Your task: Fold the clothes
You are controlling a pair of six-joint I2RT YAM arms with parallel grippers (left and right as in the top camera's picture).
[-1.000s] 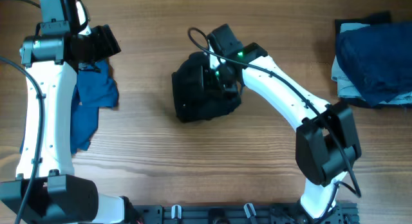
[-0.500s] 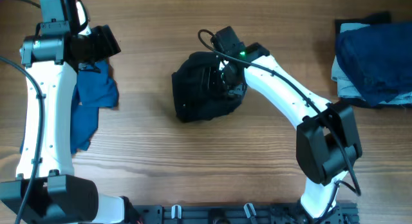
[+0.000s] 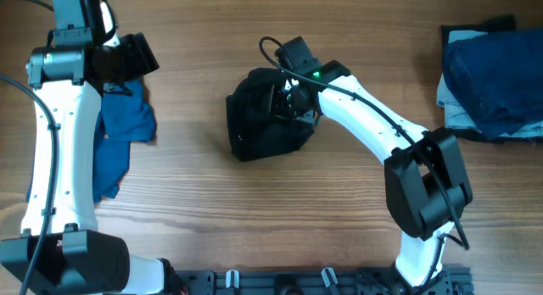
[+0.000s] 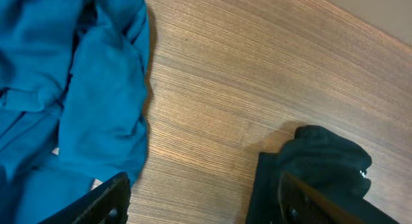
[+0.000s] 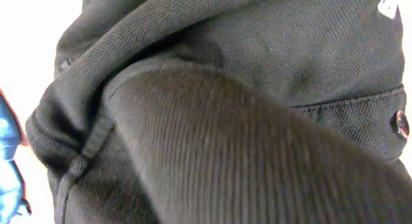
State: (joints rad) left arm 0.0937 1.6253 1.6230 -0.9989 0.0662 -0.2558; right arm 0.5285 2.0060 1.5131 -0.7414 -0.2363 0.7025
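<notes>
A crumpled black garment [image 3: 263,117] lies bunched at the middle of the table. My right gripper [image 3: 287,98] is pressed into its upper right part and appears shut on its fabric. The right wrist view is filled with black knit cloth [image 5: 244,121], which hides the fingers. A blue garment [image 3: 119,138] lies rumpled at the left, partly under my left arm. It also shows in the left wrist view [image 4: 84,102]. My left gripper [image 4: 206,208] is open and empty, hovering above bare wood between the blue garment and the black garment [image 4: 322,166].
A stack of folded dark blue clothes [image 3: 488,75] sits at the right far edge of the wooden table [image 3: 254,210]. The arm bases stand at the front edge.
My right gripper shifted a little right and then back left in the black garment, which bunched and shifted slightly with it. The left arm has not moved.
</notes>
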